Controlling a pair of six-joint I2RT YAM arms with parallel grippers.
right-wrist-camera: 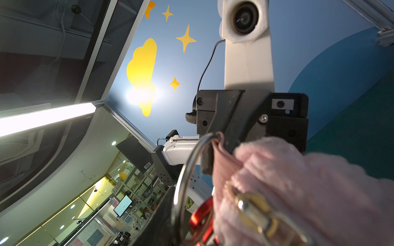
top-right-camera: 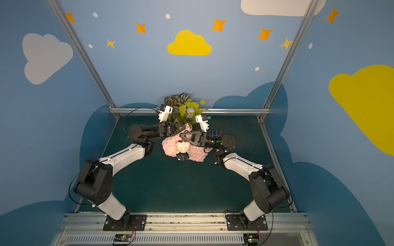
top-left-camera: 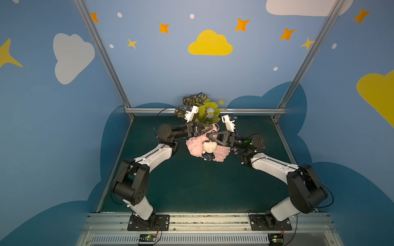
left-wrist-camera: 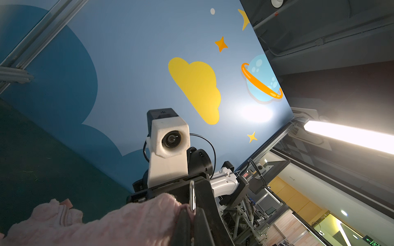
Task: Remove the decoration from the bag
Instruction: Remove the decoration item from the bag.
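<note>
The pink knitted bag [top-left-camera: 194,146] [top-right-camera: 168,147] hangs in the air at the back centre, between both grippers. My left gripper [top-left-camera: 210,128] [left-wrist-camera: 193,215] is shut on the bag's pink loop, right beside the silver keyring [left-wrist-camera: 192,196] [top-left-camera: 215,126]. The decoration [top-left-camera: 209,147] [top-right-camera: 182,147], a white plush head over a dark plaid dress, dangles in front of the bag. My right gripper [top-left-camera: 210,138] [right-wrist-camera: 202,230] is open around the decoration's metal end, with the keyring [right-wrist-camera: 185,174] and a gold clasp [right-wrist-camera: 255,213] between its fingers. The bag [right-wrist-camera: 309,191] hides one of those fingers.
A vase of green and patterned leaves [top-left-camera: 202,106] stands just behind the grippers at the back rail [top-left-camera: 255,110]. A purple toy fork [top-right-camera: 215,134] lies on the dark green mat [top-left-camera: 191,187] behind my right wrist. Blue walls close in both sides.
</note>
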